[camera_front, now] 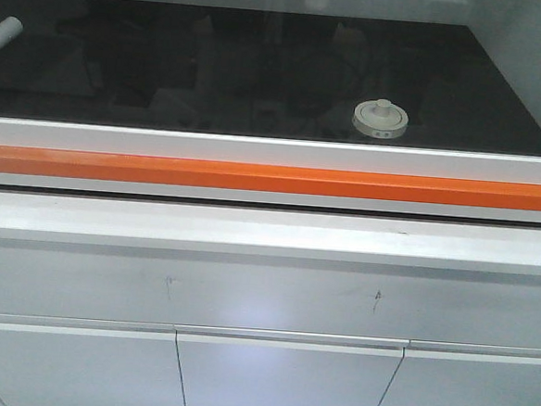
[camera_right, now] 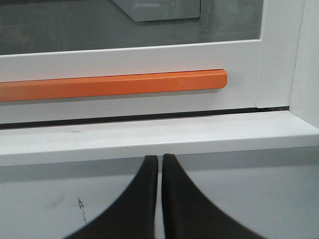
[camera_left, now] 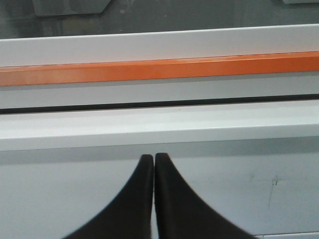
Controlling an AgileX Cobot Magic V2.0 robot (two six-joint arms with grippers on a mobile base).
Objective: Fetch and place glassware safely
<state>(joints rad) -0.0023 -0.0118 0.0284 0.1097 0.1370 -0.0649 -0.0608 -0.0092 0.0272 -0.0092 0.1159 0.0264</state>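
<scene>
A white cylindrical tube (camera_front: pixel 2 36) lies at the black tabletop (camera_front: pixel 261 72)'s left edge. The small squat clear glass jar with cream-white knobbed lid (camera_front: pixel 380 118) stands near the front edge, right of centre. The left tool (camera_left: pixel 153 157) and right tool (camera_right: pixel 160 159) are pressed together, empty.

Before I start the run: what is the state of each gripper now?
Left gripper: closed, holding nothing.
Right gripper: closed, holding nothing.
</scene>
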